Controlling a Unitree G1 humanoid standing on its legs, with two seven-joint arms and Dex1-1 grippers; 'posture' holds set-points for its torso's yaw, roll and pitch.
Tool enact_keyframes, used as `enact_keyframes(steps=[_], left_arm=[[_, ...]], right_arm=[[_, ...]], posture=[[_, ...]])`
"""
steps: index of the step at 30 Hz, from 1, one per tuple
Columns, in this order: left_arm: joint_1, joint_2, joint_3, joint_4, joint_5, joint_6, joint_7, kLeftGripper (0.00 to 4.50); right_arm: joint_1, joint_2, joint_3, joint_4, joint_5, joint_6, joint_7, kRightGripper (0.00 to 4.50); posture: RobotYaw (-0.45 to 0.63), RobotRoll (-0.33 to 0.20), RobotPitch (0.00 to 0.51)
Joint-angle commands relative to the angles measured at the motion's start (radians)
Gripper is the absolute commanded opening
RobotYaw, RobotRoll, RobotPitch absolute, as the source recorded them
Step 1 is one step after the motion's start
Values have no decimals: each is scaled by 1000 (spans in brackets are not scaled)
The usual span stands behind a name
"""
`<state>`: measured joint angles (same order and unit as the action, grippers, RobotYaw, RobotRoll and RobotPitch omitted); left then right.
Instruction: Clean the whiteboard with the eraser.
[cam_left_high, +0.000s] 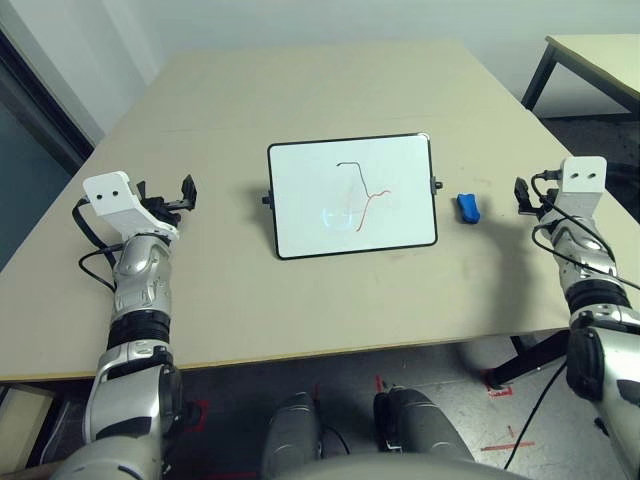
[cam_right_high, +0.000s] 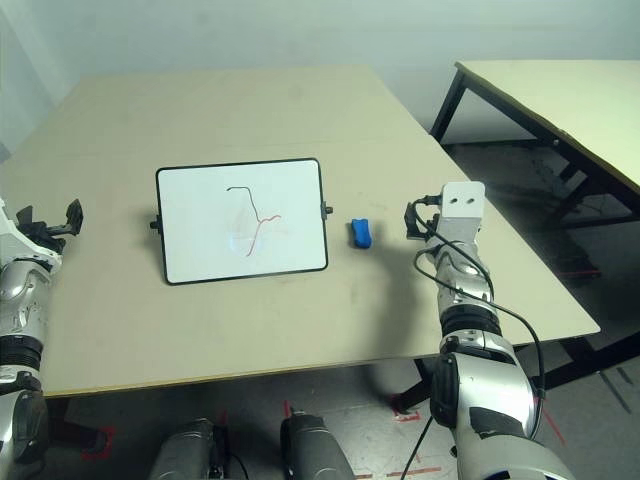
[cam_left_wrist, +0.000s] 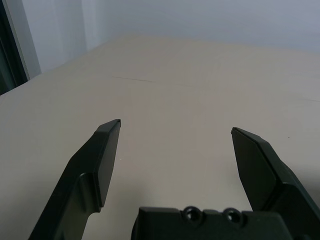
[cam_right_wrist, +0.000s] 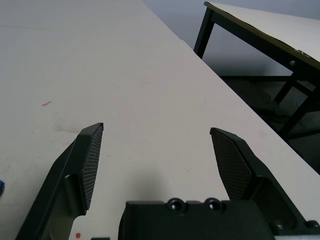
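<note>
While no contact had yet been made with anything, the task was judged to be at its very start: the small bright blue oblong eraser (cam_left_high: 468, 208) lay untouched on the beige wooden table (cam_left_high: 330, 90), just beside the right short side of the rectangular white whiteboard with a thin black frame (cam_left_high: 352, 197), and thin dark and red scribbles were seen on the board near its middle. The right gripper (cam_right_wrist: 157, 150) was held near the eraser, on the side away from the board, its black fingers spread wide and empty. The left gripper (cam_left_wrist: 175, 150) was likewise parted wide with nothing between its fingers, well apart from the board on its other side. The next move was judged to call for the right gripper being brought over the eraser and closed across its narrow width. The eraser's long axis was seen running roughly away from the robot, slightly slanted, while the board's long axis ran across the table, left to right.
</note>
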<state>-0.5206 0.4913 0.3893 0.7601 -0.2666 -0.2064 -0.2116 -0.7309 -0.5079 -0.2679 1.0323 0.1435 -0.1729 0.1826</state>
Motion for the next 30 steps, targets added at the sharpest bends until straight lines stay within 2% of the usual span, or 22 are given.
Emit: enact_keyframes(steps=[1,4,7,13,21,25,30], left_arm=[[-51,12,-50,-36,-8,65,-104,4500],[-146,39,-146,-207,-69,262,-313,4500],[-162,43,-175,-291,-75,336,-360,4500],[-198,1,-185,-339,-80,376,-347,4500],[-170,-4,-295,-469,-87,495,-490,4500],[-128,7,-378,-576,-107,615,-588,4500],[-118,8,-446,-601,-76,642,-648,4500]], right_arm=[[16,6,16,-109,19,141,36,4460],[43,33,72,-379,53,461,84,4460],[83,56,89,-530,55,574,81,4460],[102,89,76,-629,62,666,50,4460],[85,148,103,-735,65,918,25,4460],[58,173,139,-729,41,1002,13,4460],[35,174,171,-647,4,973,12,4460]], posture=[[-157,0,56],[-161,0,52],[-165,0,42],[-166,0,24],[-159,0,17],[-141,0,23],[-121,0,34]])
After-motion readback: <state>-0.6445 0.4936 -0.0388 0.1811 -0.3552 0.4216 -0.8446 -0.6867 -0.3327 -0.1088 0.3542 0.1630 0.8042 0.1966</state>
